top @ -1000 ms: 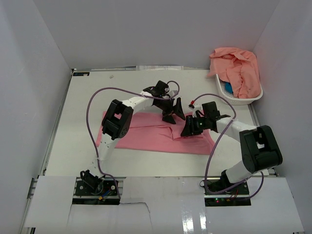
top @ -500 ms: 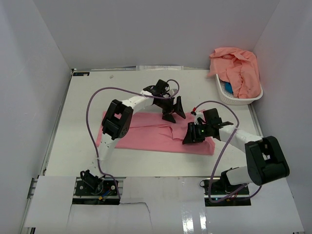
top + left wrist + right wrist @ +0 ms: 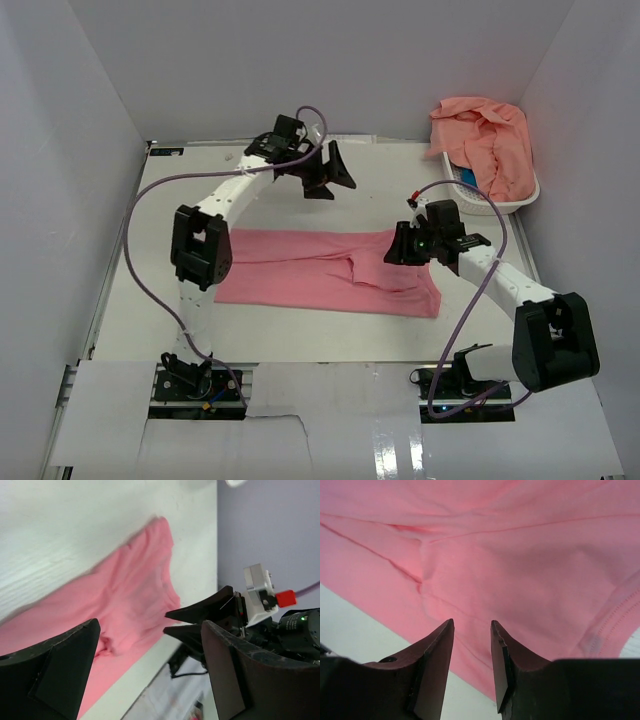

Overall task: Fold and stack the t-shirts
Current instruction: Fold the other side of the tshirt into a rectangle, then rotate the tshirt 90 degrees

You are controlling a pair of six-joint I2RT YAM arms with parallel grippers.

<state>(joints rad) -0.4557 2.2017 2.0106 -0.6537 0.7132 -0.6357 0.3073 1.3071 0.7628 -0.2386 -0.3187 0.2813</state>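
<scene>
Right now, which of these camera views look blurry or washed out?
Top external: sharp, evenly lit, with glare on the near panel. Left wrist: the pink t-shirt is blurred, the table washed out. Right wrist: the pink t-shirt fairly sharp, creases softly shadowed.

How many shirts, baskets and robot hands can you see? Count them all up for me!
Pink t-shirt, spread flat: 1
Peach cloth heap, shirts in it uncountable: 1
White basket: 1
Robot hands: 2, the left hand and the right hand
Total: 5
</scene>
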